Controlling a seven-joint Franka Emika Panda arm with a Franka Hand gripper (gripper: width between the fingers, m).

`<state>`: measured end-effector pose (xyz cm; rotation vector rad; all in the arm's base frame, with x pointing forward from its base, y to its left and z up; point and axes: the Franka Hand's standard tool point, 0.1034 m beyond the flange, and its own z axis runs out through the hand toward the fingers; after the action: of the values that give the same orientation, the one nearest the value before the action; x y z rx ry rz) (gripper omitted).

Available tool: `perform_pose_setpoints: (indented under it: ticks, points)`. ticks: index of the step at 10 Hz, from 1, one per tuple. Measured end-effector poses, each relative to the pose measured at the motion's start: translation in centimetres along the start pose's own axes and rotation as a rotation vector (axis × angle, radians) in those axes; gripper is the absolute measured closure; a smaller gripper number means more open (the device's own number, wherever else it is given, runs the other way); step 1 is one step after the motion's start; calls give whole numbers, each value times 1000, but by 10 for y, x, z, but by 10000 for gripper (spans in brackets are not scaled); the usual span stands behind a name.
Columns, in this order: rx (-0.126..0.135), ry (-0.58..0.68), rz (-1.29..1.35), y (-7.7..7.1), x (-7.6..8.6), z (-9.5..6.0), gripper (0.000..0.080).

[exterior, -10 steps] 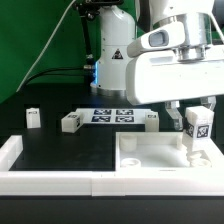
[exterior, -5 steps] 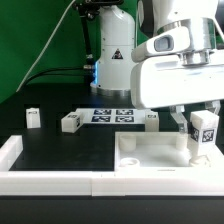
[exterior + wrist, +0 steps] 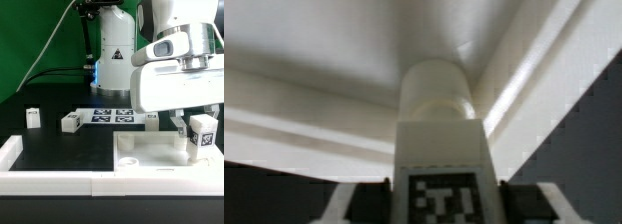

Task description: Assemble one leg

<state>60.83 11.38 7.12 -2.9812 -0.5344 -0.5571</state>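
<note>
My gripper [image 3: 200, 128] is shut on a small white leg [image 3: 201, 137] with a black-and-white tag on its face. It holds the leg upright over the near right corner of the large white tabletop [image 3: 150, 160], which lies with its raised rim up. In the wrist view the leg [image 3: 441, 130] runs away from the camera between my fingers, and its rounded tip points into the tabletop's inner corner [image 3: 491, 50]. I cannot tell whether the tip touches the tabletop.
Three more white legs lie on the black table: one at the exterior view's left [image 3: 32, 117], one by the marker board [image 3: 70, 122], one behind the tabletop [image 3: 151, 119]. The marker board [image 3: 113, 115] lies at the back. A white rail [image 3: 20, 172] runs along the front.
My gripper has carried the leg a little toward the exterior view's right and slightly down, closer over the tabletop's corner.
</note>
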Motion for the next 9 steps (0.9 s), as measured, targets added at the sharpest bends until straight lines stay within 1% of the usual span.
perform_pose_setpoints:
  ticks: [1,2,3,4,5,6,8,9]
  points:
    - [0,0,0,0,0,0,469]
    - [0,0,0,0,0,0,469]
    - [0,0,0,0,0,0,258]
    - [0,0,0,0,0,0,258]
    - [0,0,0,0,0,0,173]
    - [0,0,0,0,0,0,154]
    - [1,-3,5,0,1,-2,151]
    - [3,-15,13,1,6,-11,151]
